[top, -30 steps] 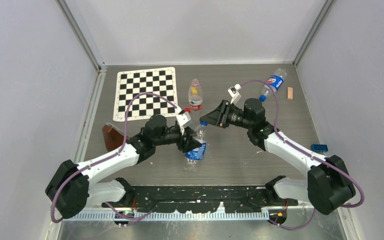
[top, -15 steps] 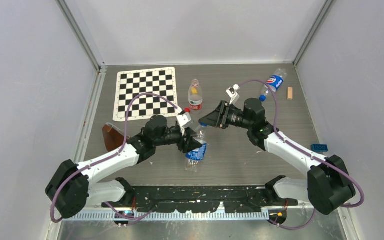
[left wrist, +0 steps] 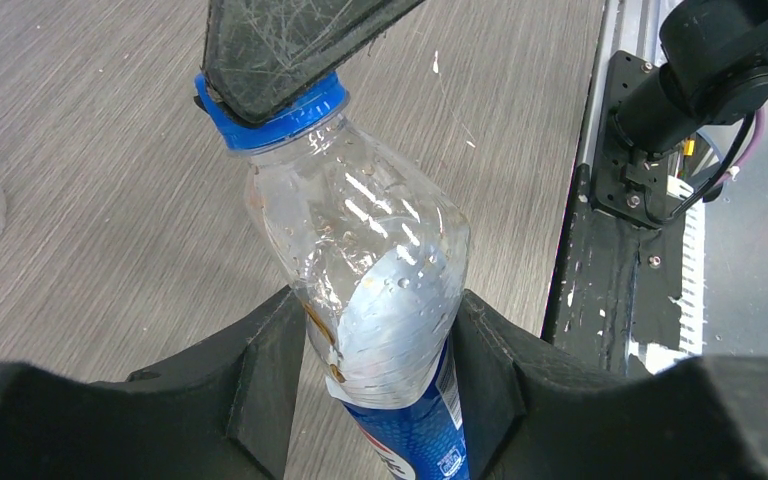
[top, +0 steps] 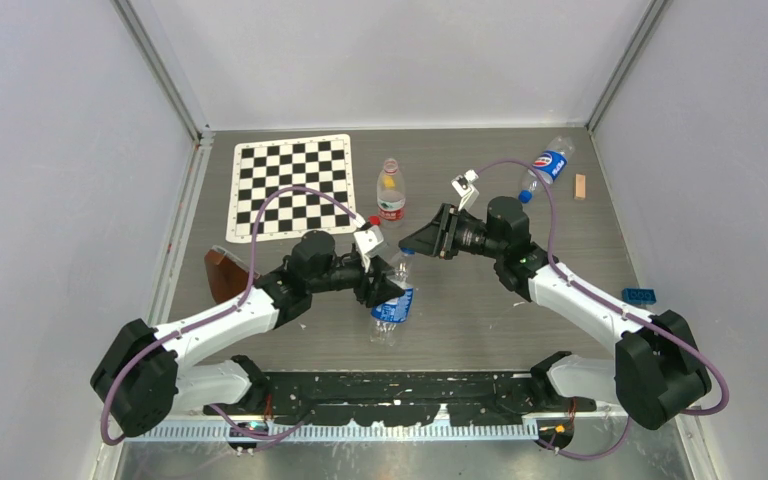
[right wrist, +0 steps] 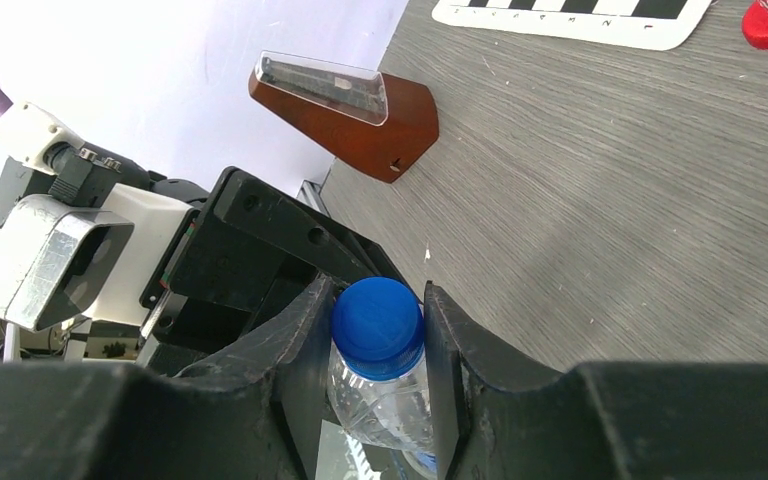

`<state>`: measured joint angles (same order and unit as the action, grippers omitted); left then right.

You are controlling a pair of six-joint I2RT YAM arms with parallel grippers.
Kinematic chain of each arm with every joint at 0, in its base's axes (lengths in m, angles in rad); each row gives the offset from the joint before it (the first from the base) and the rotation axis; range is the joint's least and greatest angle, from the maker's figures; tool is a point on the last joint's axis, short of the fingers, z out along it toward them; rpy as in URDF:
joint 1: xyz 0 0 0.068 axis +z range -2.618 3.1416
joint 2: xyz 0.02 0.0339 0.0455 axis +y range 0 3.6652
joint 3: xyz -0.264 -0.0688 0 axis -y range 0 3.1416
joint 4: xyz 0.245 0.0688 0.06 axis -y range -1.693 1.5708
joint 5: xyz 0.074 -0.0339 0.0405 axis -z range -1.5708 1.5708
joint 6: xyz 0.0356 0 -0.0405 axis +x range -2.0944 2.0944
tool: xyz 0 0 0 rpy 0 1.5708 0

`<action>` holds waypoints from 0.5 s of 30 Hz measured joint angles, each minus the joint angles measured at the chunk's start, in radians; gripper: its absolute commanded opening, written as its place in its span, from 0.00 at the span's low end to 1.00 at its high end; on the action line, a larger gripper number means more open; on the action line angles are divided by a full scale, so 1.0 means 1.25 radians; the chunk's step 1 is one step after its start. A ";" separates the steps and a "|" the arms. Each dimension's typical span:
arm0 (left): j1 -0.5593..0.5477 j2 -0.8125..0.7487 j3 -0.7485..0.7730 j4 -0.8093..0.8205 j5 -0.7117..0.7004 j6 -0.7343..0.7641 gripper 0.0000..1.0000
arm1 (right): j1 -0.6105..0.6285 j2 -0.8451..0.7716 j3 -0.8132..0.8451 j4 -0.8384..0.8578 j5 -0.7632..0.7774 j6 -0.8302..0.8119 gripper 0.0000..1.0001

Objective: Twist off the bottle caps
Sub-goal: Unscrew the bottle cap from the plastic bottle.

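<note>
In the overhead view, the left end effector (top: 390, 288) was clamped around the middle of a blue-labelled bottle (top: 394, 303) near the centre of the desk (top: 480, 320). The bottle's neck pointed toward 12 o'clock, where the right end effector (top: 407, 245) met its top. Farther back at 12 o'clock, a red-and-white bottle (top: 391, 192) stood upright just beside the right edge of a checkerboard mat (top: 285, 185). A second blue-labelled bottle (top: 548, 163) lay on its side at about 1 o'clock near the far corner, with a small wooden block (top: 580, 186) close by. A blue brick (top: 639, 295) sat at 3 o'clock near the right wall, and a brown wedge (top: 222, 272) at 9 o'clock.

In the left wrist view, the dark fingers (left wrist: 260, 370) pressed on both sides of the bottle's clear body, just above the label. The blue cap (left wrist: 290, 110) sat on the neck at 12 o'clock, partly covered by a scratched dark finger of the other arm.

In the right wrist view, the right end effector's two fingers were closed against the left and right sides of the blue cap, pinching it. The brown wedge lay at 12 o'clock and the mat's corner at 1 o'clock.
</note>
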<state>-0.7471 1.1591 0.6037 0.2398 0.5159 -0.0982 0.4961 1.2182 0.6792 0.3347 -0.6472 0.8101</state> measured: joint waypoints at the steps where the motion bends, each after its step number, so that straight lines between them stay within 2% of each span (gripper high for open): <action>1: -0.001 0.000 0.000 -0.001 -0.002 -0.001 0.57 | 0.000 0.000 0.001 -0.002 0.000 -0.001 0.20; 2: -0.002 0.000 0.000 -0.001 -0.004 -0.002 0.62 | 0.000 0.000 0.002 -0.005 0.002 -0.002 0.19; 4: -0.003 0.000 0.000 0.001 -0.009 -0.003 0.85 | 0.000 0.000 0.002 -0.008 0.010 -0.002 0.17; 6: -0.005 -0.001 -0.002 0.012 -0.023 -0.002 0.98 | 0.000 -0.001 0.003 -0.017 0.026 0.000 0.14; 15: -0.004 -0.020 -0.052 0.121 -0.087 -0.042 1.00 | 0.000 -0.029 -0.014 0.020 0.093 0.053 0.12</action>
<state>-0.7517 1.1347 0.5392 0.3916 0.4072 -0.1501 0.4965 1.1820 0.6613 0.3599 -0.5312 0.8761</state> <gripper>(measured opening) 0.994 0.410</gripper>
